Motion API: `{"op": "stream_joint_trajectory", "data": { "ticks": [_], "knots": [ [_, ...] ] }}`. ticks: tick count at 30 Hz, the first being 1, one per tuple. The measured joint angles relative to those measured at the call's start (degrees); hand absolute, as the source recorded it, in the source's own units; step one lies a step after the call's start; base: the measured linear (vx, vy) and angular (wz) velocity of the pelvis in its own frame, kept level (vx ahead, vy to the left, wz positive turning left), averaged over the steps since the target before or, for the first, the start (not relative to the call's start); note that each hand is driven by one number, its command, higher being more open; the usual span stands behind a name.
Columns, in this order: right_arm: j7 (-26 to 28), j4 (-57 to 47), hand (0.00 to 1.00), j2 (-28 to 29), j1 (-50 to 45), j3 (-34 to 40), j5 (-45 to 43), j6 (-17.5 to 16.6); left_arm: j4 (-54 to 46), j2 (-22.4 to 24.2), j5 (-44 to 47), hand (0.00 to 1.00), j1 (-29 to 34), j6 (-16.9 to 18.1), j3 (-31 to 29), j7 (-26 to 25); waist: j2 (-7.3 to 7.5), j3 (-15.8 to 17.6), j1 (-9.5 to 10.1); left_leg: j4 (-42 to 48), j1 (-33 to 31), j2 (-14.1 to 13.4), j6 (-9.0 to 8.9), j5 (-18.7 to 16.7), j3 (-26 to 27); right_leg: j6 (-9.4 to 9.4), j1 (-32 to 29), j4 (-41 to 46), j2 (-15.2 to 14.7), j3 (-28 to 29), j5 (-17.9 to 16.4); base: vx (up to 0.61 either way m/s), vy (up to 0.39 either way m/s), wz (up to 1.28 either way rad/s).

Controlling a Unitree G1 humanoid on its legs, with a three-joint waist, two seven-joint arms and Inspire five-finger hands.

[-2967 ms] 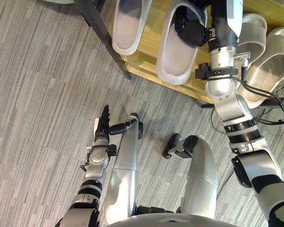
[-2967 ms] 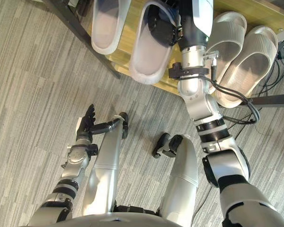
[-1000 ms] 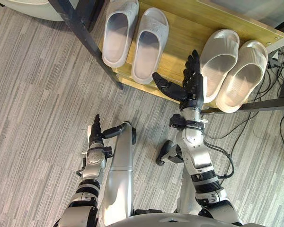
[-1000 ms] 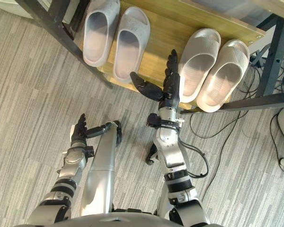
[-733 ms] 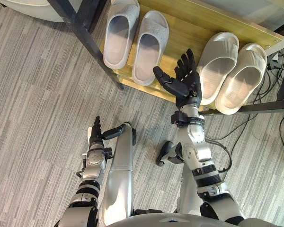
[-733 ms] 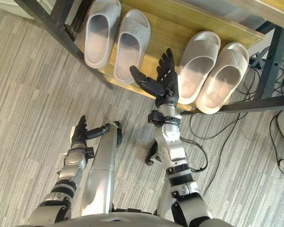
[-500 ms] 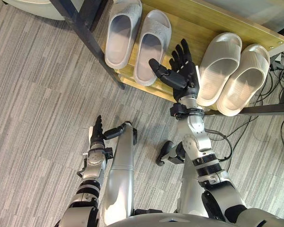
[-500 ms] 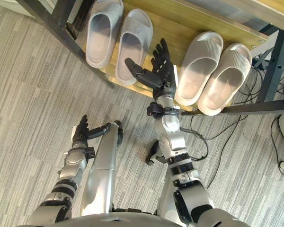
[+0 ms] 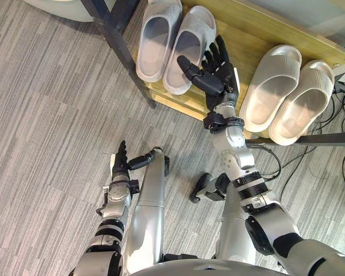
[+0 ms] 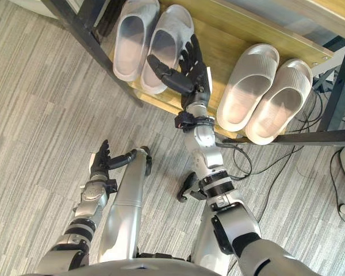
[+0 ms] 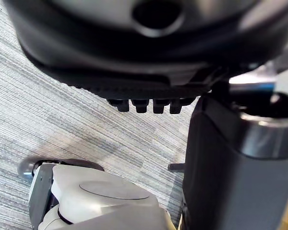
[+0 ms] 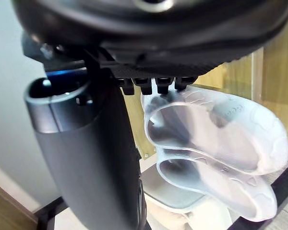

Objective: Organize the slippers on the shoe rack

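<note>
Moments before, our right hand (image 9: 221, 77) had been curled into a slipper of the grey pair (image 9: 155, 40) at the front edge of the shoe rack shelf (image 9: 247, 34). It had since let go and drawn back, and it hovered with fingers spread and thumb out over the wood between the grey pair and the beige pair (image 9: 270, 86). Both pairs lay side by side on the shelf, grey toward its left end and beige toward its right, so we judged the job nearly done. Our left hand (image 9: 121, 160) hung over the floor, fingers straight.
</note>
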State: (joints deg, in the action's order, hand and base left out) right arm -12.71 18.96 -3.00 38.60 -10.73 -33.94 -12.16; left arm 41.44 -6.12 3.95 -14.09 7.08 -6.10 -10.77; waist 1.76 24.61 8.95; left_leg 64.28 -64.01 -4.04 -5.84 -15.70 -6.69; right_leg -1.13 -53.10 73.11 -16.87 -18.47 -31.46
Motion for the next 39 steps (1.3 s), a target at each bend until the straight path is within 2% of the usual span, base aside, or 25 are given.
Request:
{"op": "stream_joint_trajectory", "data": {
  "ticks": [15,22,26,29,34,35,37,39],
  "knots": [
    [-0.1,2.9,1.00,-4.0,2.7,0.0,0.2,0.6,0.8,0.8,0.0,1.00,0.1,0.2,0.0,0.2,-1.45,0.6,0.18,-0.9,1.6,-0.2,-0.06,0.8,0.0,-0.14,1.6,-0.2,0.0,-0.4,0.0,-0.01,-0.001,0.01],
    [0.8,-3.8,1.00,-5.3,-2.9,-0.5,5.9,0.9,1.5,0.7,0.0,1.00,0.8,-0.5,0.0,0.7,-1.61,0.7,-0.01,-2.4,4.8,-0.8,0.00,0.8,0.2,0.19,4.7,-2.3,0.8,-0.5,0.3,0.00,0.005,-0.02],
    [1.9,-7.6,1.00,-6.2,-9.1,-2.2,11.4,2.2,1.7,-0.1,-0.1,1.00,3.5,-1.5,0.1,1.3,-1.56,0.6,-0.72,-6.0,10.8,-2.0,0.08,0.8,1.2,0.70,10.2,-7.0,2.2,-0.5,1.8,0.02,0.040,-0.12],
    [3.3,-11.6,1.00,-6.9,-15.3,-3.9,14.4,2.8,3.0,-1.1,-0.2,1.00,4.3,-1.6,0.8,1.5,-1.03,0.3,-2.14,-11.6,17.1,-2.7,0.42,1.9,3.0,1.40,16.2,-12.8,2.7,-0.8,3.5,0.05,0.058,0.00],
    [5.7,-13.9,1.00,-7.7,-26.1,-4.3,21.6,2.9,7.6,-1.9,-0.3,1.00,5.9,-1.5,5.9,3.3,0.79,-2.8,-3.73,-23.1,28.5,-2.4,1.25,4.2,5.3,3.30,26.8,-25.6,4.1,-1.0,7.8,0.11,0.072,-0.06],
    [5.8,-13.9,1.00,-7.7,-26.4,-4.3,21.8,2.9,7.8,-1.9,-0.3,1.00,5.9,-1.5,6.0,3.3,0.86,-3.0,-3.74,-23.5,28.8,-2.3,1.24,4.2,5.4,3.35,27.1,-26.1,4.1,-1.0,7.9,0.16,0.094,-0.10],
    [6.4,-13.5,1.00,-7.6,-31.6,-4.3,25.4,2.9,10.3,-2.2,-1.4,1.00,6.5,-1.6,9.4,3.8,1.96,-4.2,-4.65,-30.3,35.3,-2.2,1.83,6.1,7.3,4.12,32.6,-33.7,5.0,-0.5,11.0,0.14,0.091,-0.19],
    [6.5,-13.1,1.00,-7.6,-34.6,-4.3,28.3,2.9,11.3,-2.5,-2.9,1.00,7.1,-1.6,11.4,4.1,2.33,-5.1,-5.37,-34.2,39.0,-2.0,2.11,7.0,8.6,4.57,35.5,-37.8,5.4,0.0,12.8,0.12,0.087,-0.27]
  ]
}}
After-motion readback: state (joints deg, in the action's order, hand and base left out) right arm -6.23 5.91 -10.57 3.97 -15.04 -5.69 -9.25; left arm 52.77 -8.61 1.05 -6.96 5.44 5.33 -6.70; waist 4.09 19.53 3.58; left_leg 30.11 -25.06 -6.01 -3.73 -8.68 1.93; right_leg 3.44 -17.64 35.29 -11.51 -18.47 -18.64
